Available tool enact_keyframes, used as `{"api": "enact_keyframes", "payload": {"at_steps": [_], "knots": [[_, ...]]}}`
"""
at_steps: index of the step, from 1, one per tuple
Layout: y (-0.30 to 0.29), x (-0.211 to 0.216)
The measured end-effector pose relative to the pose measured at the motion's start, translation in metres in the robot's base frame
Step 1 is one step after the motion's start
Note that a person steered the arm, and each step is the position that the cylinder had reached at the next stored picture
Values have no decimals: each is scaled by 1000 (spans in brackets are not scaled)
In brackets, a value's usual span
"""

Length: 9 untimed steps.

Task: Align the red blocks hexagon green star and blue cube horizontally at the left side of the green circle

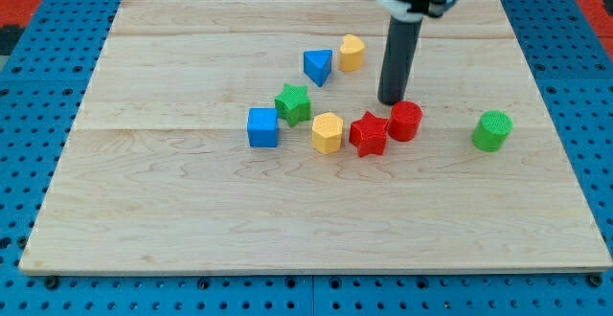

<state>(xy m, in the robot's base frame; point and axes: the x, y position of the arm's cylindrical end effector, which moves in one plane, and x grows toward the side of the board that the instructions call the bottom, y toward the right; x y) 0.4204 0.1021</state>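
**Row loosely formed left of green circle**

Across the wooden worktop (144, 220), left to right: blue cube (262, 127), yellow hexagon (328, 132), red star (369, 134), red cylinder (405, 122); green circle (492, 130) well apart rightward. Green star (293, 104) sits behind. A dark rod is fitted as end effector; my tip (391, 101) is seen just behind the red cylinder. Farthest: blue triangle (318, 66), yellow block (351, 53).

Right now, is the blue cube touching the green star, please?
Yes, the blue cube sits just to the lower left of the green star, with no board showing between them.
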Motion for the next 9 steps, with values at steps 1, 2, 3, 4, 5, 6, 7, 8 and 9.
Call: {"api": "enact_keyframes", "payload": {"at_steps": [1, 2, 3, 4, 5, 6, 7, 8, 9], "knots": [[-8, 14], [-8, -3], [-50, -43], [-106, -22], [-104, -15], [-94, -18], [-116, -13], [-159, -21], [-208, -24]]}}
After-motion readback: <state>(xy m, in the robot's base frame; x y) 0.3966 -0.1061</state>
